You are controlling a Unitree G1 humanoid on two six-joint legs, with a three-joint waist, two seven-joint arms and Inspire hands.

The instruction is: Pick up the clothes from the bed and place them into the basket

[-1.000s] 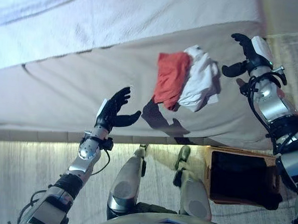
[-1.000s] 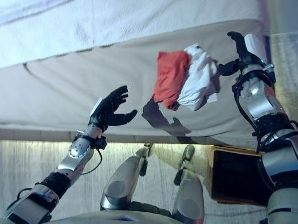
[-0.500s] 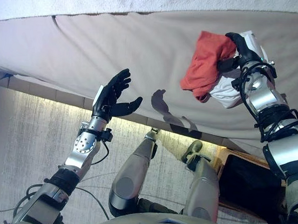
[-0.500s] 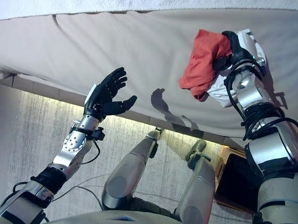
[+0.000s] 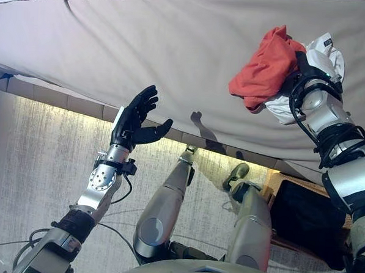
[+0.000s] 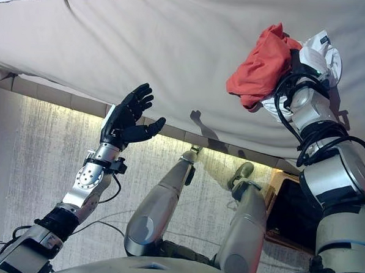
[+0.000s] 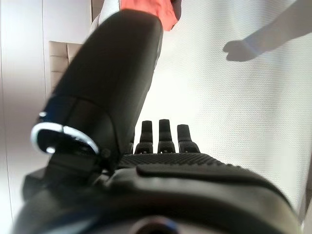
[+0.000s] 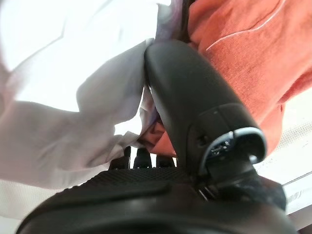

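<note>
An orange-red garment (image 5: 266, 67) and a white garment (image 5: 326, 51) lie bunched together on the beige bed (image 5: 144, 43), close to its front edge on the right. My right hand (image 5: 304, 62) is buried in the bunch. In the right wrist view its thumb (image 8: 195, 92) presses between the white cloth (image 8: 63, 73) and the orange cloth (image 8: 239, 53), and its fingers are spread open. My left hand (image 5: 133, 118) is raised in front of the bed's edge at the left, open and holding nothing.
A wooden basket (image 5: 307, 216) with a dark inside stands on the floor at the lower right, below the bed's edge and under my right arm. Pale carpet (image 5: 41, 153) runs along the bed's front.
The camera has swung, shifting the whole scene. My right hand moved from beside the clothes into the bunch and is still open. The left hand keeps its pose.
</note>
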